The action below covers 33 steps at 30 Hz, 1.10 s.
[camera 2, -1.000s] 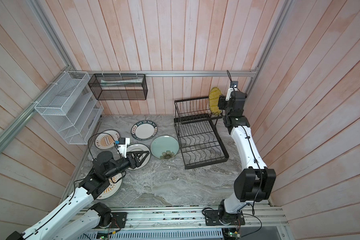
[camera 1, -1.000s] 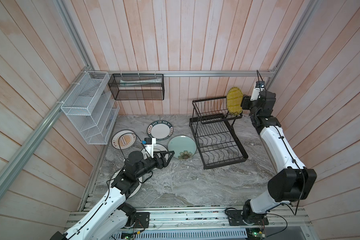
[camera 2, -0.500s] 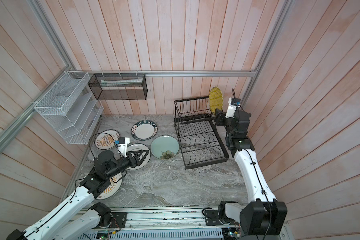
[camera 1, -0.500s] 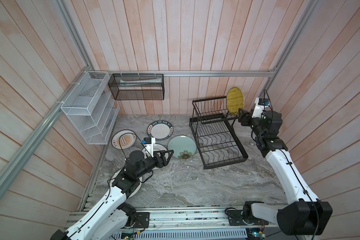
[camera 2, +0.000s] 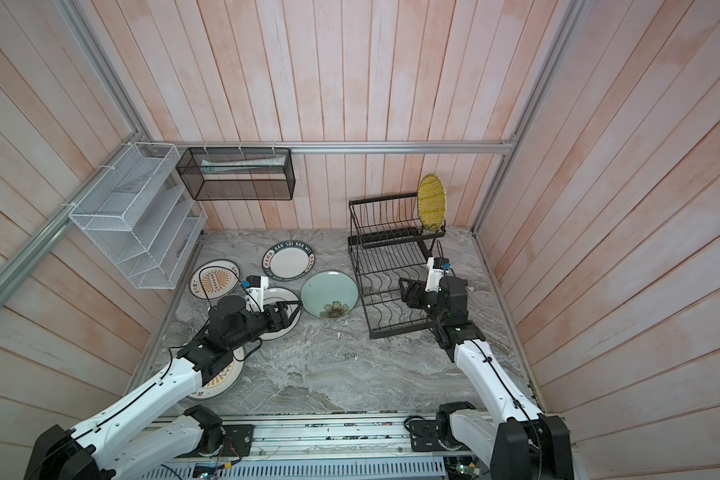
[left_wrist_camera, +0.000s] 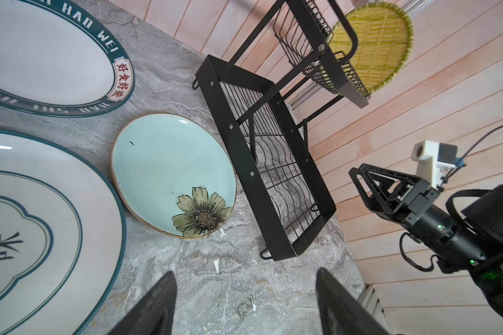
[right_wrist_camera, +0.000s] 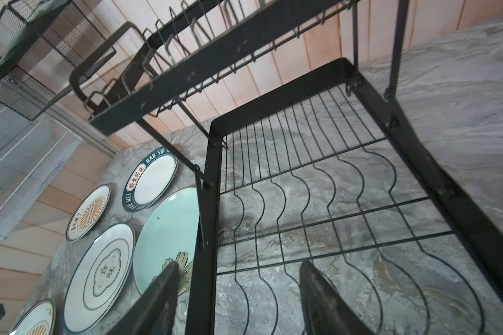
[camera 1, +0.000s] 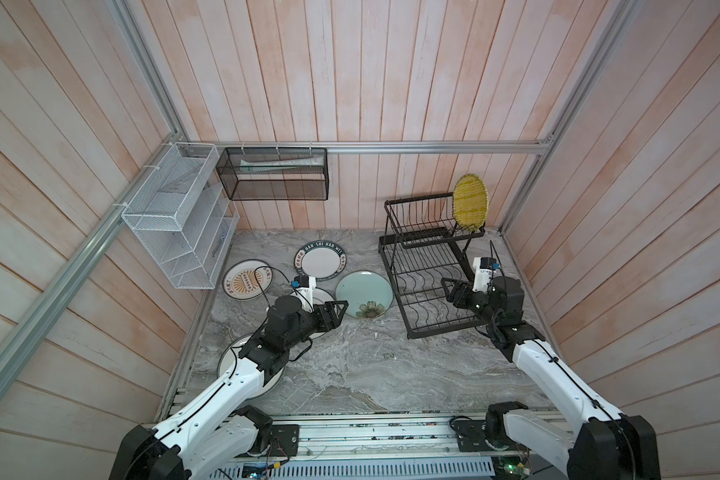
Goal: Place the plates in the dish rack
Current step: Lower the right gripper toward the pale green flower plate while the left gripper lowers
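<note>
The yellow plate [camera 1: 469, 203] now stands in the dish rack's [left_wrist_camera: 244, 156] upper basket and the right gripper [camera 1: 447, 289] has drawn back over the lower tray, fingers wide and empty; the left gripper [camera 1: 341, 305], equally wide and empty, hovers by the teal plate [camera 1: 362, 293] beside the rack, probably next.

A robot test cell dressed like a kitchen corner: wood-plank walls [camera 1: 391, 83] framed by aluminium rails [camera 1: 433, 146] enclose a marble-look tabletop [camera 1: 371, 374]. White robot arms [camera 1: 558, 374] stand on a metal base rail [camera 1: 371, 434] at the bottom of the frame; a white mesh shelf [camera 1: 175, 216] and black mesh basket [camera 1: 275, 176] hang upper left.
</note>
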{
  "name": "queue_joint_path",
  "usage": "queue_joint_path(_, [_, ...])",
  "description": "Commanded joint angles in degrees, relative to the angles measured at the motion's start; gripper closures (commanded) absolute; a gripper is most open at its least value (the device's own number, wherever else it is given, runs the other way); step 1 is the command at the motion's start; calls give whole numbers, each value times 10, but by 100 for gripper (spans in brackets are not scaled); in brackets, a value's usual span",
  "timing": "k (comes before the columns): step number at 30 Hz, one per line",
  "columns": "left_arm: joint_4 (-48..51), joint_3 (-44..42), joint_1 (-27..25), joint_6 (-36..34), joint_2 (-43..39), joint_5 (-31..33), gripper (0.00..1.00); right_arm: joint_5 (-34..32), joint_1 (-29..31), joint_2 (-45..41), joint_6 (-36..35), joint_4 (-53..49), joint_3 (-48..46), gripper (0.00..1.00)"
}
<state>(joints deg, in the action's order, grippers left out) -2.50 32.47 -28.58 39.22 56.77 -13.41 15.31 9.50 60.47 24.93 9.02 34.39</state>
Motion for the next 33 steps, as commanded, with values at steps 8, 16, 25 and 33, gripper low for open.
queue_joint_path(8, [27, 45, -21, 13, 62, 57, 25, -22, 83, 10, 3, 10, -30, 39])
queue_joint_path(16, [39, 62, -45, 14, 82, 95, 26, -125, 168, 63, -12, -29, 6, 42])
queue_joint_path(25, [97, 108, -105, 23, 141, 188, 27, -165, 180, 106, -21, -63, 38, 49])
queue_joint_path(33, [101, 129, -115, 24, 176, 194, 28, -150, 205, 149, -19, -50, 47, 53])
